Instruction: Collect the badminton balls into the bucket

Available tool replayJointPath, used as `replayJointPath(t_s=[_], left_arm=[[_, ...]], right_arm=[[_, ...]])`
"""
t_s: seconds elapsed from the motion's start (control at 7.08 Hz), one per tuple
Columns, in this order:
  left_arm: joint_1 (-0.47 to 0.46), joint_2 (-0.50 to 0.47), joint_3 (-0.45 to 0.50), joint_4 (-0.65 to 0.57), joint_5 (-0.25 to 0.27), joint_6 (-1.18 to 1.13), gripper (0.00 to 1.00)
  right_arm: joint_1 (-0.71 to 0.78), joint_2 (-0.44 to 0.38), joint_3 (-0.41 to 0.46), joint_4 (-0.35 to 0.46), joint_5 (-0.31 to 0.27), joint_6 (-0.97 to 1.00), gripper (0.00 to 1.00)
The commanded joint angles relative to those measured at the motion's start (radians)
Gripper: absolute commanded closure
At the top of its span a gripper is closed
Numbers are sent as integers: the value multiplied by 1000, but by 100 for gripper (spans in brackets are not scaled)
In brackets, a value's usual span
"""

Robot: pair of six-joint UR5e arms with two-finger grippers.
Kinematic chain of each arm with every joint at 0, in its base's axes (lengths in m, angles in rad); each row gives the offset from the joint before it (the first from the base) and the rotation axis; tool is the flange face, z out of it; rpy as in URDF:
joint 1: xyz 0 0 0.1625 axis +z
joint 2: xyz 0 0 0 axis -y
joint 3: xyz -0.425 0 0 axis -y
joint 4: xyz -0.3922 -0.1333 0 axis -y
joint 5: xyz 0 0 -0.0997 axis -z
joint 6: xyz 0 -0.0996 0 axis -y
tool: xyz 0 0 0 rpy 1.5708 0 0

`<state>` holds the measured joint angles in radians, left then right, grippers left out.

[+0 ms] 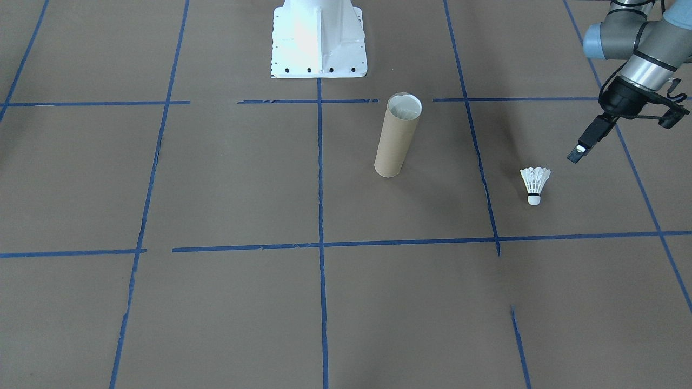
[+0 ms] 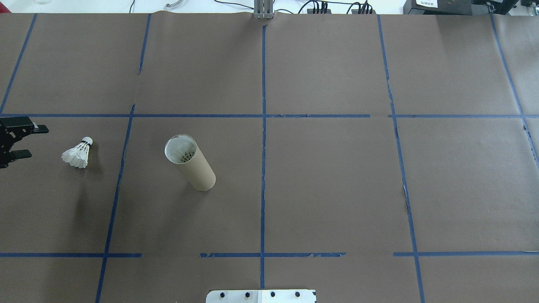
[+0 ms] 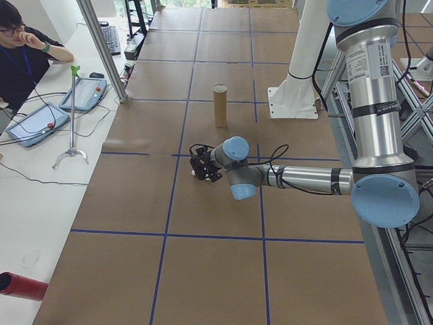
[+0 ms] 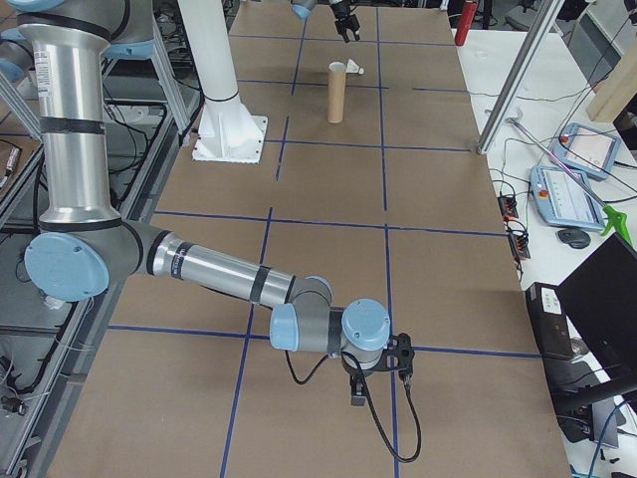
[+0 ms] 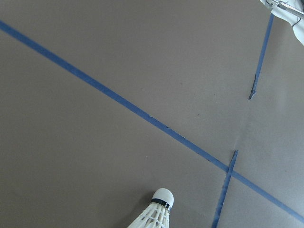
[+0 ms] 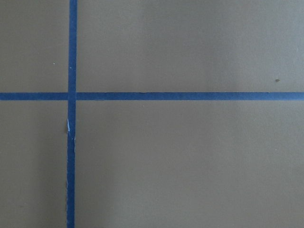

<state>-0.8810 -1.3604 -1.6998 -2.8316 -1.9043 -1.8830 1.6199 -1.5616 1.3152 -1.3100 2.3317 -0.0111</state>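
Shuttlecock (image 2: pixel 77 154) is lying on the table (image 2: pixel 337 189) near the upright bucket (image 2: pixel 191 163), just beside the left gripper (image 2: pixel 23 142), whose fingers are spread apart and holding nothing. Right gripper (image 4: pixel 376 370) is hovering far off; whether its fingers are parted cannot be told.

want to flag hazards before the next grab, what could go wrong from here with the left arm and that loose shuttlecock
The shuttlecock lies on its side, so the open left gripper could crush the feather skirt or nudge it away. The bucket is tall and narrow, already holding feathers deep inside: a bump could tip it, or the drop could miss.
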Motion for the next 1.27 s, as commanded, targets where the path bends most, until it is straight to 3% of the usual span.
replayJointPath(t_s=[0.0, 0.14, 0.28, 0.71, 0.85, 1.13], left_arm=[[139, 4, 0, -19, 172, -331, 0], [180, 7, 2, -14, 221, -402, 0], [185, 7, 12, -12, 226, -422, 0], [188, -14, 46, -14, 274, -498, 28], [188, -22, 54, -12, 275, -518, 30], [189, -28, 55, -14, 277, -528, 47]], right_arm=[[0, 0, 1, 0, 0, -1, 0], [0, 0, 1, 0, 0, 0, 0], [0, 0, 1, 0, 0, -1, 0], [0, 0, 1, 0, 0, -1, 0], [0, 0, 1, 0, 0, 0, 0], [0, 0, 1, 0, 0, -1, 0]])
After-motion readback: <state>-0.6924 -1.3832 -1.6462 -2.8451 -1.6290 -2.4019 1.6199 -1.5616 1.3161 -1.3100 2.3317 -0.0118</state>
